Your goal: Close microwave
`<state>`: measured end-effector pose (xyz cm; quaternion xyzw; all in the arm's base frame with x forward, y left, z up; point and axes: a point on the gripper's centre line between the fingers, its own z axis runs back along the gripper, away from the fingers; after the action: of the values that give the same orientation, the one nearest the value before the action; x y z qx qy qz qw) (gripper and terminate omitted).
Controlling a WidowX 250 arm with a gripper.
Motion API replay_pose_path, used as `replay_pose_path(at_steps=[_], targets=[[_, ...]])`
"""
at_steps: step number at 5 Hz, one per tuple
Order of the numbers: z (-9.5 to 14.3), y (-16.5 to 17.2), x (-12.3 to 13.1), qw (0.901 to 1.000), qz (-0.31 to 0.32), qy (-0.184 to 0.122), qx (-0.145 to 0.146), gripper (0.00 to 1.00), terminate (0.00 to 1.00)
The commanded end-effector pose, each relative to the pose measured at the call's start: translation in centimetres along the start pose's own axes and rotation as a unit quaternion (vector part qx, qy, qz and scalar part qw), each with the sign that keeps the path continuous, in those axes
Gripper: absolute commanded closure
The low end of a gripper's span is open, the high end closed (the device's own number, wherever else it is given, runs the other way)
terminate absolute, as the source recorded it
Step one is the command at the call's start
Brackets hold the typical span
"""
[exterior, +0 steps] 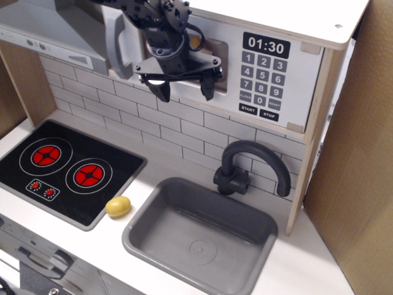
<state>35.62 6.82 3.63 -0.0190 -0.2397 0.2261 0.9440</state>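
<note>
The black claw [185,88] hangs before the white microwave [245,67], whose grey keypad sits to its right. Below lie white tiles [153,126], a grey sink [199,236], a black hob [64,166] with red rings, and a yellow lemon [118,206].

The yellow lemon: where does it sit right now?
The lemon lies on the white counter, between the black hob and the grey sink.

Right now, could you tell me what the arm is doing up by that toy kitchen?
The robot arm's gripper, fingers spread and holding nothing, is up against the white door of the toy microwave, beside its grey handle. The door looks nearly flush with the keypad panel. Below, a small yellow potato-like item lies on the counter between the hob and the sink.
</note>
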Motion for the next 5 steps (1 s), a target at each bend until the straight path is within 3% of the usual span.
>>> replay_pose_path(at_steps=[1, 2, 4, 5], targets=[[0.8, -0.2, 2.4, 0.9996, 0.012, -0.024, 0.003, 0.00, 0.00], [1.5, 0.2, 1.2, 0.9999, 0.003, -0.013, -0.001, 0.00, 0.00], [5.5, 2.2, -4.9, 0.9977, -0.037, 0.056, -0.010, 0.00, 0.00], [6.6, 2.5, -6.0, 0.9968, -0.033, 0.073, -0.009, 0.00, 0.00]])
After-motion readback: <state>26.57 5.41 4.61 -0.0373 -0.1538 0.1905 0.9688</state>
